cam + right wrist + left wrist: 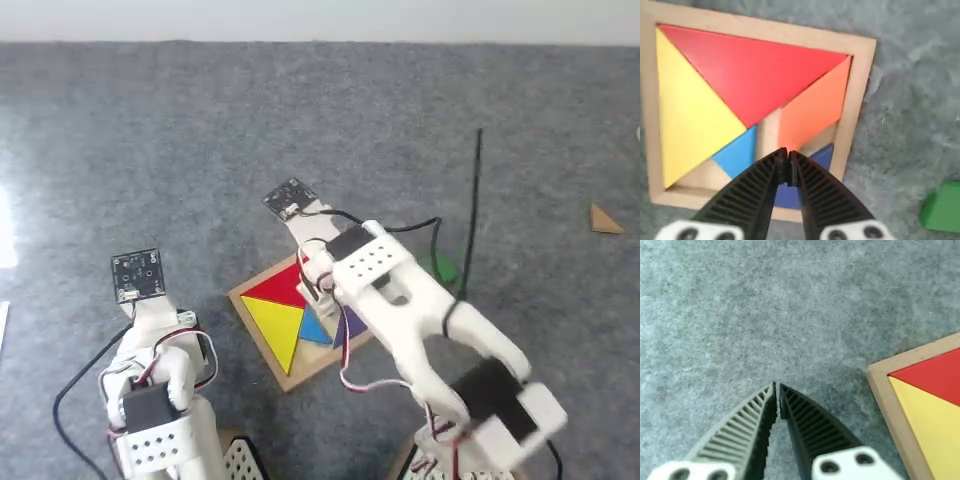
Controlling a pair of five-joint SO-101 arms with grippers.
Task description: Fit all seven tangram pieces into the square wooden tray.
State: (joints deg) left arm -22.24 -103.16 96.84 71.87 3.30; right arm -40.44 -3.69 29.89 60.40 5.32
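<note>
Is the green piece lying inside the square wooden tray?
No, the green piece lies on the grey mat, outside the wooden tray.

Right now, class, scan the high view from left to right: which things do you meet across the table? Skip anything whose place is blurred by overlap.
left arm → wooden tray → green piece → tan triangular piece. The right arm is left out, since it overlaps the wooden tray.

A: Tray (862, 100)?
B: Red triangle (755, 70), yellow triangle (687, 115), orange piece (812, 112) and blue piece (737, 155) inside (bare wood gaps too).
A: Pincer (789, 152)?
B: Closed, over the orange piece's corner. Green piece (942, 207) outside, on the table (910, 75).
</note>
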